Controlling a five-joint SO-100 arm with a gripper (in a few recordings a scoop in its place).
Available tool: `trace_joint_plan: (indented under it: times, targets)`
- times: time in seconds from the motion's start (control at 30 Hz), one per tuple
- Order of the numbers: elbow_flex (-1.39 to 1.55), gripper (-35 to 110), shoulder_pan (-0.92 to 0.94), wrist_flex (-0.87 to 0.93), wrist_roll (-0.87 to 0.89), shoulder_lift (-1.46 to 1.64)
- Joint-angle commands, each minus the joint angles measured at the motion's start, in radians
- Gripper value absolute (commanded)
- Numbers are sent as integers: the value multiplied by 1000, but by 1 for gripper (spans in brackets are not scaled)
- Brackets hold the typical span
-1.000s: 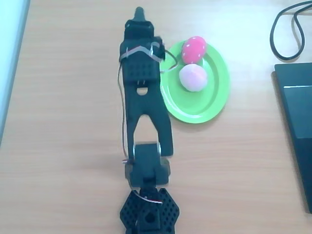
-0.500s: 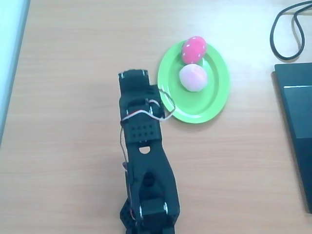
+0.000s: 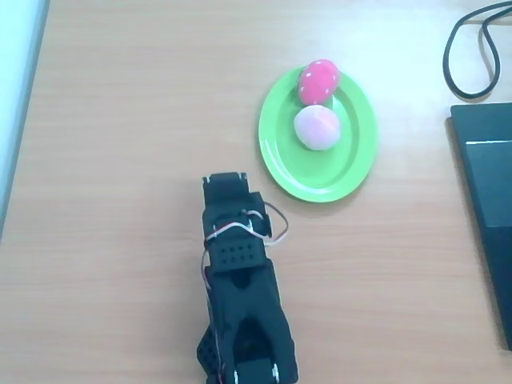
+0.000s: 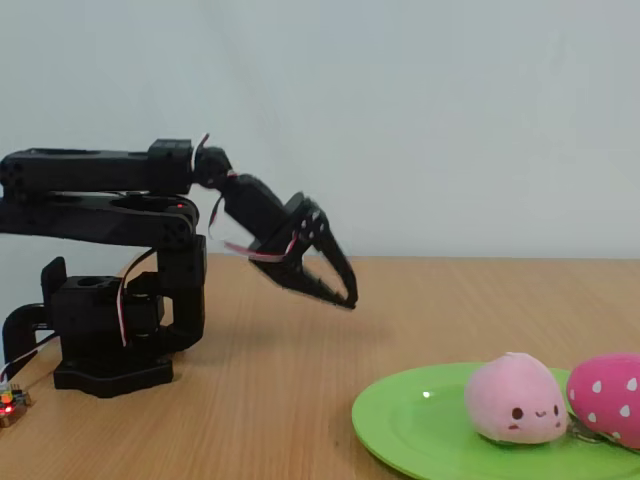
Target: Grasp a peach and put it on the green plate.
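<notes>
The pale pink peach [image 3: 318, 128] [image 4: 515, 400] lies on the lime-green plate [image 3: 320, 182] [image 4: 415, 420], touching a bright pink-red dotted fruit [image 3: 318, 80] [image 4: 612, 398] that rests at the plate's rim. My black gripper [image 3: 226, 181] [image 4: 348, 298] is folded back over the table. It hangs above the wood, well clear of the plate's near left edge in the overhead view. In the fixed view its fingertips meet, pointing down toward the plate, with nothing between them.
A black cable [image 3: 468, 48] loops at the top right of the overhead view. Below it, a dark flat device [image 3: 488, 208] lies along the right edge. The arm's base [image 4: 110, 330] stands on the left in the fixed view.
The arm has pulled back from beside the plate toward its base, its gripper empty. The peach and the red fruit stay where they were on the plate.
</notes>
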Motion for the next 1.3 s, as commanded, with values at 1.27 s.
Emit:
trace_joint_plan:
  times: [1.27]
  targets:
    - [117,-8,-12,396,106,209]
